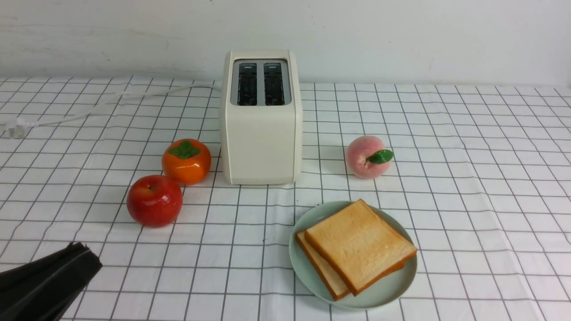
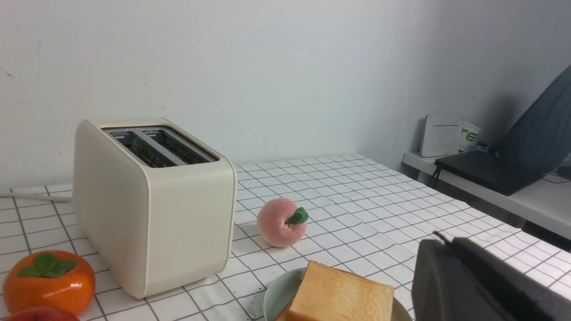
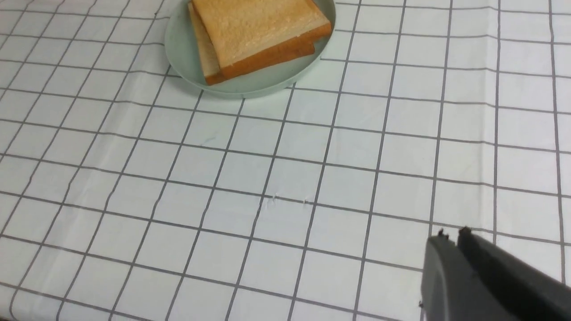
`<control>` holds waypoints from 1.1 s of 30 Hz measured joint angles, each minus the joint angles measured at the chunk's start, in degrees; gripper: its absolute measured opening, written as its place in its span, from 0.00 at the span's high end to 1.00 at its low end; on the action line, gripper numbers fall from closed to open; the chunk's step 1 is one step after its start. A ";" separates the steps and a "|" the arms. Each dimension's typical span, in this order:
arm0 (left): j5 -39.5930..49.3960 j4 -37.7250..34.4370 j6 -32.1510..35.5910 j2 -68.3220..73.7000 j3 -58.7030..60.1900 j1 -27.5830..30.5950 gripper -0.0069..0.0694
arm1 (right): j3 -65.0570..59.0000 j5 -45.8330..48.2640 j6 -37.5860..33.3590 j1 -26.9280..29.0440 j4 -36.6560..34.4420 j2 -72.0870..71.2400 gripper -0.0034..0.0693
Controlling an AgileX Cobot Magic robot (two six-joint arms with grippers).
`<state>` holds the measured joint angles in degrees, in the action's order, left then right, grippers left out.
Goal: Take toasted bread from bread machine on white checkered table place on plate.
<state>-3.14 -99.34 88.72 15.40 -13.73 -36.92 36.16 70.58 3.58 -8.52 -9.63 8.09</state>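
Note:
Two slices of toasted bread (image 1: 359, 243) lie stacked and offset on the mint-green plate (image 1: 388, 290), in front of the bread machine (image 1: 261, 133) on the white checkered table (image 1: 468, 200). Both toaster slots look dark and empty. My left gripper (image 1: 84, 252) is raised at the near left, shut and holding nothing; its wrist view shows its tips (image 2: 446, 240) beside the toasted bread (image 2: 339, 296). The right gripper (image 3: 453, 234) is outside the front view. In its wrist view it hovers over bare cloth with the fingers together and nothing between them, well away from the plate (image 3: 250, 84).
A red apple (image 1: 154, 200) and an orange persimmon (image 1: 186, 161) stand left of the toaster, and a peach (image 1: 366, 157) stands right of it. The white cord (image 1: 89, 111) runs to the far left. A side desk with a laptop (image 2: 490, 171) lies beyond the table's right edge.

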 joint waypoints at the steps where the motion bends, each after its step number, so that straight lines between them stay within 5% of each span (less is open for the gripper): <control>1: 0.00 0.00 0.00 0.00 0.00 0.00 0.92 | -0.16 -0.85 0.00 0.66 1.83 0.00 0.90; 6: 0.00 0.00 0.00 0.00 0.00 0.00 0.92 | -6.45 -14.38 1.20 5.39 8.94 -1.65 0.90; 11: 0.00 0.00 0.00 0.00 0.00 0.00 0.91 | -23.24 -40.25 1.31 9.12 9.32 -6.93 0.89; 15: 0.00 0.00 0.00 0.00 0.00 0.00 0.91 | -34.56 -50.68 4.63 9.60 7.19 -8.67 0.89; 33: -0.12 0.00 0.00 0.07 0.00 0.00 0.89 | -37.14 -48.38 4.52 9.60 9.00 -8.67 0.89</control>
<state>-3.26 -99.34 88.72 15.46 -13.73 -36.92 -0.98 22.20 8.09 1.07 -0.63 -0.58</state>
